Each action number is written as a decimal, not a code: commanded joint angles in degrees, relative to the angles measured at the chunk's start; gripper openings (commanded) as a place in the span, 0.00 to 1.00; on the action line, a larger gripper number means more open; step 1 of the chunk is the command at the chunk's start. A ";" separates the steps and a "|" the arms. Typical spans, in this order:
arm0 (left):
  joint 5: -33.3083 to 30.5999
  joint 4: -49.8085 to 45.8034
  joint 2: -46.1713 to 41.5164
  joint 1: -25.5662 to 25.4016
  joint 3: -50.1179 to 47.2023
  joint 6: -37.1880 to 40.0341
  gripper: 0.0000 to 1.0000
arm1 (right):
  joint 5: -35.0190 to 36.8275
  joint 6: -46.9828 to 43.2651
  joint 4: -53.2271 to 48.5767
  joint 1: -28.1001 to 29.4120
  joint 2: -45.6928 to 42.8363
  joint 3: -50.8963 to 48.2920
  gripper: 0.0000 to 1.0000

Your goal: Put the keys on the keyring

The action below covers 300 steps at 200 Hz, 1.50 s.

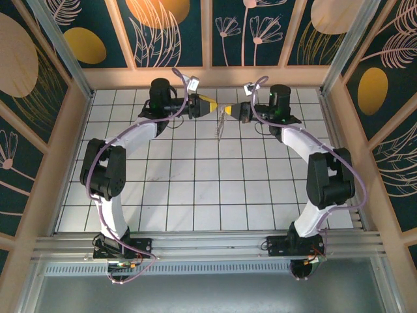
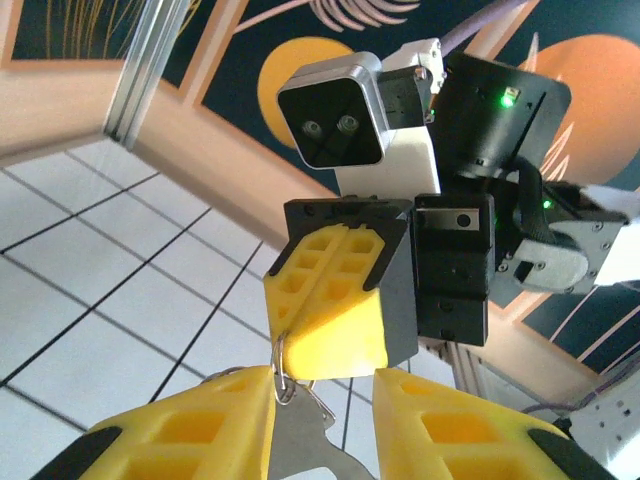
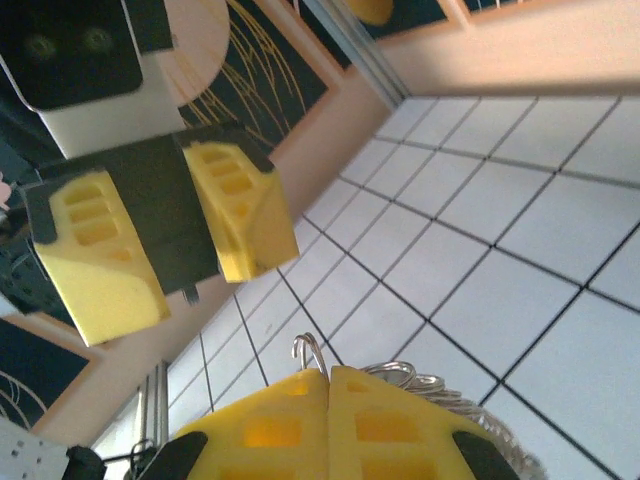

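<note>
My right gripper is shut on the keyring, whose thin wire loop pokes out above its yellow fingertips, with the coiled chain strip beside them. In the left wrist view the right gripper faces me and the keyring hangs from its tip. A silver key shows through the gap between the fingers of my left gripper; the jaws are open and hold nothing. The loop touches the key's top; whether it is threaded I cannot tell. From above, both grippers meet at the far centre, left gripper and right gripper, with the key dangling between.
White tiled floor with dark grout lines lies under both arms. Wooden walls and patterned panels close in the back and sides. The metal rail with the arm bases runs along the near edge.
</note>
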 commanded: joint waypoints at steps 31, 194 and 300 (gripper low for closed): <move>2.75 -13.37 4.40 0.99 5.65 10.71 0.31 | -5.73 -7.98 -8.50 -0.32 2.92 4.82 0.00; 5.94 -6.89 8.69 0.46 5.87 4.77 0.31 | -7.06 -9.61 -10.21 0.86 6.25 7.80 0.00; 6.46 -6.56 7.72 -0.67 4.97 5.11 0.31 | -6.08 -9.03 -10.19 2.15 6.94 9.56 0.00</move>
